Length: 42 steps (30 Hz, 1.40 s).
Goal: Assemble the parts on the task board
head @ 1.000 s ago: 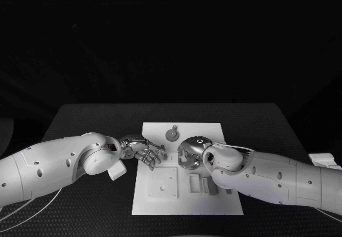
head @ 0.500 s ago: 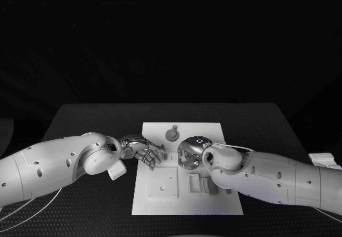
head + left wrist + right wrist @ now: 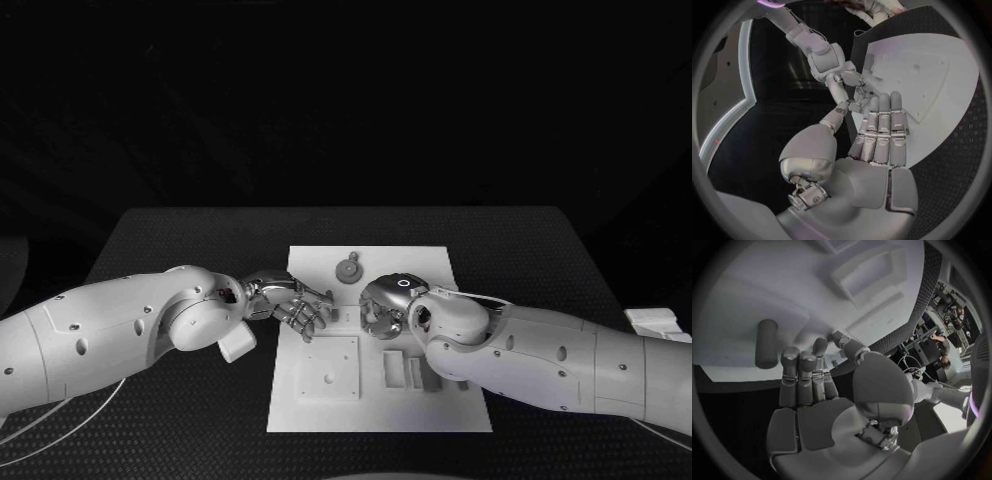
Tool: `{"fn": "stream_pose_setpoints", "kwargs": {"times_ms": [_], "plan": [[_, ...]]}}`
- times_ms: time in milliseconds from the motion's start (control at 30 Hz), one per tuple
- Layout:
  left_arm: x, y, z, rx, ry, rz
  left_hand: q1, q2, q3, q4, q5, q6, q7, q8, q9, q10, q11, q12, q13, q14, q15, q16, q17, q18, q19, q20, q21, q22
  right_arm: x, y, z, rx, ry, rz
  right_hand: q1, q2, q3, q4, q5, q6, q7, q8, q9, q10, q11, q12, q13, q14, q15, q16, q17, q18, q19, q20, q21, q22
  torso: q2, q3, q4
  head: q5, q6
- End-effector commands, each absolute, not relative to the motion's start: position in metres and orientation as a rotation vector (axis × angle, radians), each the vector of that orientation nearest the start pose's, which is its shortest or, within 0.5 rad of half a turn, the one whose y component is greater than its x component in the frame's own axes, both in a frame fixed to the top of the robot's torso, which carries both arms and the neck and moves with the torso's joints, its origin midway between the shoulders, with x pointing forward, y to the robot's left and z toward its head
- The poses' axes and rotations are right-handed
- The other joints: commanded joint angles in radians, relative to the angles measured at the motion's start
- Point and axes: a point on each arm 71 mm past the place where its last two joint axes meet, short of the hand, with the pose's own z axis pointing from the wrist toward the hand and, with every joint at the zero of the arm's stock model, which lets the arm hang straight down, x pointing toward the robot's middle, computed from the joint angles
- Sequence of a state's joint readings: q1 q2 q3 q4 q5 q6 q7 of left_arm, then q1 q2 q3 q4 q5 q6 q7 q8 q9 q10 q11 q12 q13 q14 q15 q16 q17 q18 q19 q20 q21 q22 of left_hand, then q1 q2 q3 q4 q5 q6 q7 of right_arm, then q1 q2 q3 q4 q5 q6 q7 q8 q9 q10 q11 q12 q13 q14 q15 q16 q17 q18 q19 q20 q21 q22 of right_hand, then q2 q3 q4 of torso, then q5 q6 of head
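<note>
Collision between the two hands is the main hazard at this stage, since both work close together over the middle of the task board [image 3: 433, 270]. The left hand [image 3: 296, 308] lies at the board's left edge with its fingers straight and side by side; in the left wrist view [image 3: 879, 135] nothing is seen held in them. The right hand [image 3: 382, 310] is curled downward over the board's middle. Whether it grips a part cannot be told: in the right wrist view [image 3: 811, 385] its fingers reach toward the board, and a short grey peg [image 3: 766, 343] stands beside them, not clearly touched.

A round grey part [image 3: 348, 268] lies near the board's far edge, apart from both hands. Two open trays and a grey block lie near the right side, just beside the right forearm.

Probable faults, as judged:
- Forearm sweep knocks the trays and grey block aside.
- A part pressed in at a tilt jams in its seat.
- Downward force near the left edge shifts the board on the tabletop [image 3: 173, 250].
</note>
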State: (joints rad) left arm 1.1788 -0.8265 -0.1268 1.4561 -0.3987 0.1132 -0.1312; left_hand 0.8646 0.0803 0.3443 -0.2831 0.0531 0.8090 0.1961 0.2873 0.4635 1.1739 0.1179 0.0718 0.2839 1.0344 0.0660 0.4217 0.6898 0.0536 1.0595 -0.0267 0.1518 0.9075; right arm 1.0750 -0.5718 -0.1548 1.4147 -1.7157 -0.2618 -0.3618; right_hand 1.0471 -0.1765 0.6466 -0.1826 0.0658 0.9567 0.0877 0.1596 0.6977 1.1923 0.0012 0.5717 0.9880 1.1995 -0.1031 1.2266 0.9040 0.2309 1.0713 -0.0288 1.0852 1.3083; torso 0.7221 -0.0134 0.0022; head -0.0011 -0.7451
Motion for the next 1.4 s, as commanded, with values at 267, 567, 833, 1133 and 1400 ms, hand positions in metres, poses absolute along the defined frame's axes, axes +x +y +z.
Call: {"fn": "stream_pose_setpoints", "kwargs": {"times_ms": [267,567,833,1133,1400], "plan": [[0.458,0.200,-0.257,-0.758,2.345,-1.212,0.011,-0.002,-0.002,-0.006,-0.002,0.000,0.000,0.005,-0.002,0.005,-0.004,0.003,0.002,0.007,0.002,-0.005,0.002,0.020,-0.005,-0.004,0.000,0.002,0.441,-0.092,-0.293,-0.411,1.848,0.507,0.000,0.016,-0.004,-0.016,0.001,0.113,0.010,0.014,-0.002,0.016,-0.012,0.012,-0.006,0.009,-0.011,0.013,0.003,0.031,0.004,-0.010,0.014,0.020,0.000,-0.0001,-0.0010,0.000,-0.002],[0.459,0.200,-0.257,-0.758,2.345,-1.210,0.013,-0.003,-0.002,-0.006,-0.002,-0.001,0.000,0.005,-0.002,0.005,-0.004,0.003,0.002,0.007,0.002,-0.006,0.002,0.020,-0.005,-0.004,0.000,0.002,0.441,-0.094,-0.293,-0.403,1.838,0.507,-0.001,0.015,-0.004,-0.018,0.002,0.115,0.009,0.015,-0.003,0.017,-0.013,0.013,-0.007,0.010,-0.012,0.014,0.003,0.031,0.005,-0.011,0.015,0.019,-0.001,-0.0004,-0.0004,-0.002,-0.001],[0.459,0.200,-0.257,-0.761,2.342,-1.206,0.013,-0.005,-0.005,-0.004,-0.002,-0.003,0.001,0.004,-0.003,0.003,-0.003,0.002,0.002,0.006,0.003,-0.008,0.003,0.019,-0.006,-0.003,0.000,0.001,0.438,-0.098,-0.289,-0.393,1.813,0.509,-0.006,0.015,-0.006,-0.017,0.001,0.118,0.008,0.017,-0.004,0.020,-0.014,0.015,-0.009,0.012,-0.013,0.016,0.003,0.031,0.006,-0.011,0.017,0.019,-0.001,-0.0002,-0.0009,-0.003,0.000],[0.459,0.199,-0.257,-0.763,2.340,-1.204,0.013,-0.005,-0.005,-0.004,-0.002,-0.003,0.001,0.004,-0.003,0.003,-0.003,0.002,0.002,0.006,0.003,-0.009,0.004,0.019,-0.006,-0.003,0.000,0.001,0.436,-0.101,-0.280,-0.376,1.779,0.518,-0.012,0.013,-0.006,-0.014,0.002,0.122,0.006,0.019,-0.006,0.024,-0.016,0.016,-0.012,0.015,-0.014,0.017,0.003,0.031,0.009,-0.012,0.020,0.018,-0.001,0.0000,-0.0012,-0.005,0.002],[0.459,0.199,-0.257,-0.766,2.346,-1.193,0.013,-0.006,-0.006,-0.004,-0.002,-0.004,0.001,0.004,-0.003,0.003,-0.003,0.001,0.002,0.006,0.003,-0.010,0.004,0.019,-0.006,-0.003,0.000,0.001,0.436,-0.101,-0.271,-0.368,1.756,0.523,-0.014,0.012,-0.006,-0.012,0.002,0.124,0.006,0.020,-0.007,0.026,-0.016,0.017,-0.013,0.017,-0.015,0.018,0.003,0.031,0.010,-0.013,0.021,0.018,-0.001,-0.0003,-0.0009,-0.007,0.003]]}}
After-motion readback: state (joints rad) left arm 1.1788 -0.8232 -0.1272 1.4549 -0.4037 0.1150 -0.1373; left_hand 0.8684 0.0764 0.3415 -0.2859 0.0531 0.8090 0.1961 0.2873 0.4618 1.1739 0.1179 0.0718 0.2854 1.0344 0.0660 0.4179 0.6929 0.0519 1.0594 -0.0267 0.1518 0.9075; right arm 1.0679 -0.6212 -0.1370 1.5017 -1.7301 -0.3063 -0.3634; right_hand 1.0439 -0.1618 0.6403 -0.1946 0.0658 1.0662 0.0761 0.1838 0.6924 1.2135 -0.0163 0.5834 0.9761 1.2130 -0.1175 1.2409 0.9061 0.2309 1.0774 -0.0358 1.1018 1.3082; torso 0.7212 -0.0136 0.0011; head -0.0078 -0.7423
